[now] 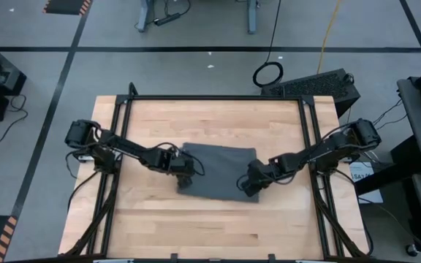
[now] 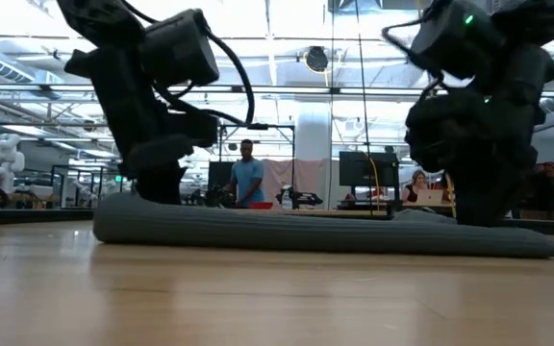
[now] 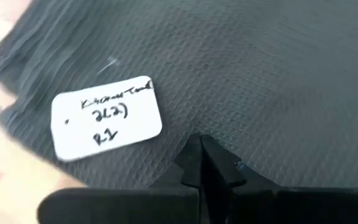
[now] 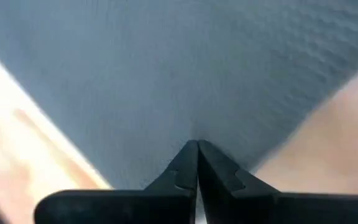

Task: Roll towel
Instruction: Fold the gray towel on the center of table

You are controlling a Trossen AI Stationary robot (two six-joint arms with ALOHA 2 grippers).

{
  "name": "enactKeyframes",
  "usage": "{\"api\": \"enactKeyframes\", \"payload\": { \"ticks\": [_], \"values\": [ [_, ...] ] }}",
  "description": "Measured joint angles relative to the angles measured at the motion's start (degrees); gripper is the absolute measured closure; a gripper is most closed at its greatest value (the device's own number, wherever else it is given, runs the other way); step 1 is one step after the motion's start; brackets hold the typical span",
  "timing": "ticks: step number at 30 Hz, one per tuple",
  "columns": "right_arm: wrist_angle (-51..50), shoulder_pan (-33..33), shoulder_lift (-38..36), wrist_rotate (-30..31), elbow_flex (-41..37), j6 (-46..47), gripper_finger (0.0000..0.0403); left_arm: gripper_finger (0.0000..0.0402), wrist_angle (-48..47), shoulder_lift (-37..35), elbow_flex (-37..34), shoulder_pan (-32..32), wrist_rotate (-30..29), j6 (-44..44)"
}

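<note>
The dark grey, plain soft cloth towel (image 1: 218, 169) lies flat near the middle of the pale wooden table (image 1: 210, 219) with its black metal frame. From above, the towel is a rough rectangle, its far edge fairly straight and its near edge slanting.

The left gripper (image 1: 183, 174) sits at the towel's left edge, its two dark fingers (image 3: 194, 165) pressed together to a point on the ribbed cloth; a fold of towel seems pinched between the tips. Just beside those tips, on the towel, lies a small white rounded tag (image 3: 106, 118) with handwritten marks.

The right gripper (image 1: 252, 184) is at the towel's right near corner, its fingers (image 4: 197, 163) likewise brought tight together against the cloth, with bare wood showing on either side of that corner. Whether cloth is truly caught between them cannot be told.

In the low view the towel (image 2: 325, 231) is a long low band on the tabletop, its left end rounded and thicker, its right end thinning to an edge, with one arm standing over each end.

Around the towel there is open wood on every side: a wide bare strip toward the table's near edge, a narrower one toward the far edge, and room to left and right out to the frame rails.

Beyond the towel, in the room behind, a person in a blue shirt (image 2: 248, 175) stands.
</note>
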Motion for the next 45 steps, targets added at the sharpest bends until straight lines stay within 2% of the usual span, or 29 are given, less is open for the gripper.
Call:
{"api": "enactKeyframes", "payload": {
  "ticks": [9, 11, 15, 18, 21, 24, 26, 28, 31, 34, 36, 40, 45],
  "values": [
    [15.11, 5.05, 0.51, 0.07, -0.07, 11.76, 0.0399, 0.0393, -1.11, -0.15, 1.36, 7.37, -12.10, 10.26],
    [16.38, 4.82, -1.03, 1.13, -0.20, 12.52, 0.0399, 0.0391, -3.98, -1.06, 3.14, 9.28, -12.02, 13.25],
    [14.57, 1.88, -7.97, 3.10, -0.07, 8.21, 0.0399, 0.0390, -9.48, -5.58, 7.37, 11.72, -7.25, 15.01],
    [8.34, -2.57, -13.33, 3.37, -0.07, 3.15, 0.0399, 0.0389, -10.82, -9.68, 8.79, 12.16, -2.42, 10.98],
    [2.04, -8.44, -17.50, 4.33, -0.07, -3.17, 0.0399, 0.0389, -8.03, -14.31, 9.03, 11.24, 1.44, 0.70],
    [-0.67, -15.55, -18.99, 4.36, -0.07, -12.04, 0.0399, 0.0389, -3.58, -16.01, 8.33, 8.12, 3.00, -10.38],
    [-0.75, -20.15, -18.75, 2.12, -0.07, -18.34, 0.0399, 0.0389, 0.78, -15.99, 8.31, 5.02, 3.90, -14.45],
    [-0.86, -24.44, -16.89, -0.69, -0.07, -23.91, 0.0399, 0.0389, 4.38, -14.41, 8.33, 1.55, 3.68, -16.44],
    [-1.83, -28.66, -13.48, -5.51, -0.15, -31.90, 0.0401, 0.0389, 10.54, -9.15, 8.34, -3.40, -0.06, -20.18],
    [-0.78, -30.39, -9.85, -8.24, -0.06, -39.00, 0.0401, 0.0389, 15.81, -3.63, 8.42, -6.44, -1.05, -26.93],
    [0.17, -30.78, -7.14, -9.19, -0.11, -42.09, 0.0402, 0.0389, 15.69, -0.21, 8.39, -7.61, -1.02, -31.84],
    [0.37, -31.30, -3.19, -9.20, -0.12, -42.84, 0.0402, 0.0388, 15.39, 4.80, 8.33, -8.68, -1.83, -35.96],
    [-0.81, -30.42, 0.49, -9.00, -0.09, -39.66, 0.0402, 0.0388, 16.86, 9.37, 8.43, -7.64, -4.96, -30.54]
  ]
}}
